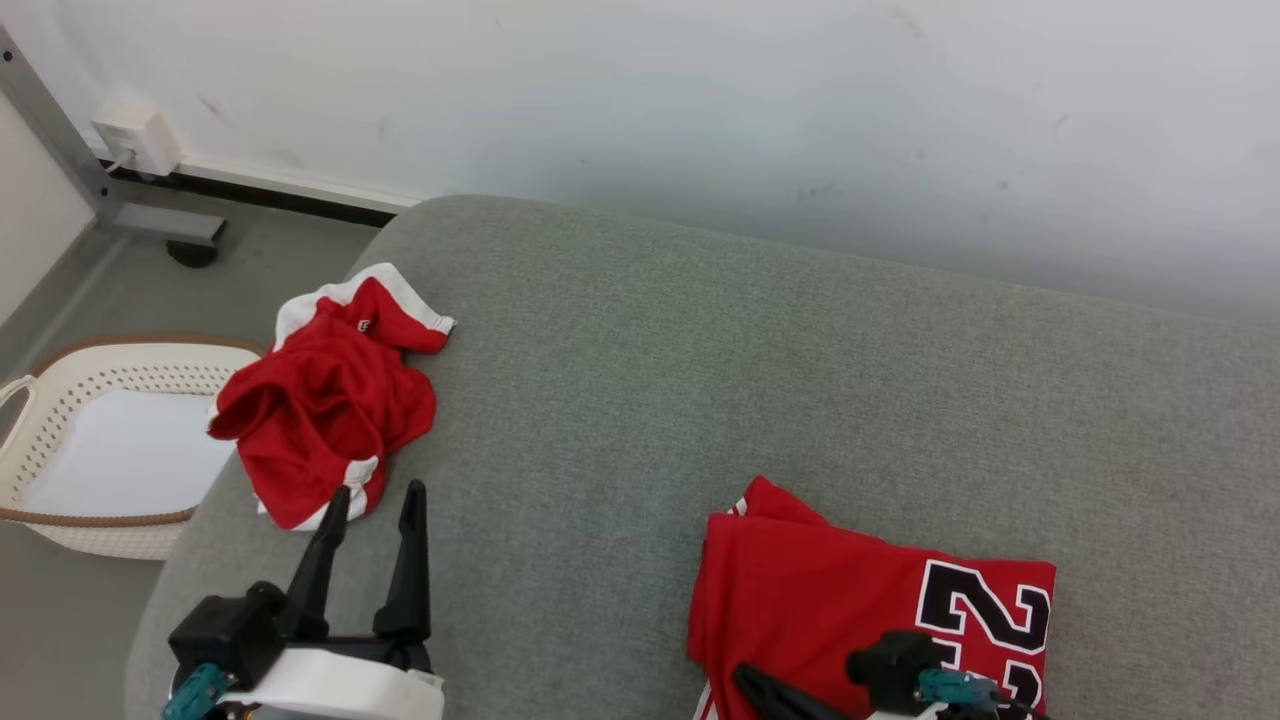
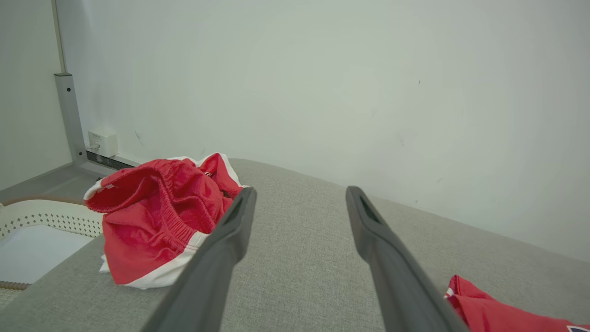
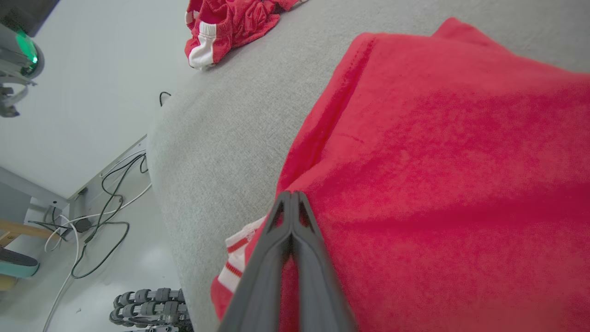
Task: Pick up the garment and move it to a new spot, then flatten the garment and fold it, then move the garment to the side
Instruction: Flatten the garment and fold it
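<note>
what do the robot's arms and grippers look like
Each gripper has two long, dark grey, tapering fingers on a black body. The left gripper sits on a white wrist shell with a teal connector; the right gripper carries a similar teal plug.

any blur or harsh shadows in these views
Head view: even soft light, faint shadow on the white wall above the grey fabric cushion. Left wrist view: left pincer soft-edged near the lens. Right wrist view: folded red jersey blurry up close.
</note>
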`<state>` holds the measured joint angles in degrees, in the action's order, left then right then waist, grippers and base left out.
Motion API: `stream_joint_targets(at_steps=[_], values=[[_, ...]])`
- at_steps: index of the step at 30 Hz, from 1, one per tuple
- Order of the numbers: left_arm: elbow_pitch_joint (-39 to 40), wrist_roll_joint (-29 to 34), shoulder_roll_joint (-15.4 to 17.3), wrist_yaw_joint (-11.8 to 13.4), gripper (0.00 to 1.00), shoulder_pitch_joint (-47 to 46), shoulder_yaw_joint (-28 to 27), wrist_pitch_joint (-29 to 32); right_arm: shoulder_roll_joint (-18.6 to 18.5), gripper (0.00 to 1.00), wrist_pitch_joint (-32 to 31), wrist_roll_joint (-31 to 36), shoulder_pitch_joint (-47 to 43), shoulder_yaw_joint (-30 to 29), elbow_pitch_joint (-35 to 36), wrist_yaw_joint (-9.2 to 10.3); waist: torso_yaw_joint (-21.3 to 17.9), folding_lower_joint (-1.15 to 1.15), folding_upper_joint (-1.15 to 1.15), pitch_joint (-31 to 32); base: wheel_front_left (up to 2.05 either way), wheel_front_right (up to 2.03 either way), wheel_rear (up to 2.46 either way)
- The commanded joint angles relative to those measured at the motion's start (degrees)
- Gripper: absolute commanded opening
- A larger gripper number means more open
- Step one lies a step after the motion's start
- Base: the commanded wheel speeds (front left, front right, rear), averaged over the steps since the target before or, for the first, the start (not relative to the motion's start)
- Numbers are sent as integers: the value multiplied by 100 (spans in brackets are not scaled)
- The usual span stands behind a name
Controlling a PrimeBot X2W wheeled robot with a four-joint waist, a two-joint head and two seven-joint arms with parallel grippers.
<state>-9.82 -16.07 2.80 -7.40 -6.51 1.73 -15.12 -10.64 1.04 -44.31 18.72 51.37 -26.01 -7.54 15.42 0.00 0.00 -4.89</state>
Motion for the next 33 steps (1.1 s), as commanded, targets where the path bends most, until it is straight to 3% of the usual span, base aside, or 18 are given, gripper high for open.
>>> stream_joint_targets(at_steps=[1, 7, 9, 10, 11, 12, 13, 18, 23, 33], values=[[14, -44, 20, -11, 100, -53, -24, -1, -102, 0, 235, -112, 167, 11, -8, 11, -43, 0, 0, 13, 0, 0, 0], [79, 38, 21, 1, 100, 3, -87, -1, -384, 0, 970, -284, 382, -277, 168, 11, -301, 0, 0, 99, 0, 0, 0], [108, 76, 21, 1, 100, 34, -83, -1, -532, 12, 1135, -261, 416, -476, 262, 11, -426, 0, 0, 133, 0, 0, 0], [121, 103, 21, 0, 100, 45, -89, -1, -601, 31, 1201, -217, 428, -603, 305, 11, -490, 0, 0, 149, 0, 0, 0], [129, 119, 21, -1, 100, 53, -92, -1, -669, 65, 1253, -181, 429, -753, 355, 11, -559, 0, 0, 165, 0, 0, 0], [137, 138, 21, -1, 100, 62, -112, -1, -715, 88, 1287, -136, 415, -873, 419, 11, -640, 0, 0, 183, 0, 0, 0], [138, 158, 20, -2, 100, 64, -106, -1, -774, 100, 1331, -82, 385, -1038, 482, 11, -711, 0, 0, 199, 0, 0, 0], [130, 235, 20, -6, 100, 70, -112, -1, -923, 100, 1375, 160, 199, -1669, 711, 11, -1032, 0, 0, 262, 0, 0, 0], [83, 325, 20, -10, 100, 66, -178, -1, -870, 100, 1412, 695, -148, -2792, 1005, 11, -1509, 0, 0, 341, 0, 0, 0], [5, 346, 22, -11, 100, 109, -286, -1, -182, 100, 1413, 1636, -1039, -4301, 1744, 11, -1938, 0, 0, 386, 0, 0, 0]])
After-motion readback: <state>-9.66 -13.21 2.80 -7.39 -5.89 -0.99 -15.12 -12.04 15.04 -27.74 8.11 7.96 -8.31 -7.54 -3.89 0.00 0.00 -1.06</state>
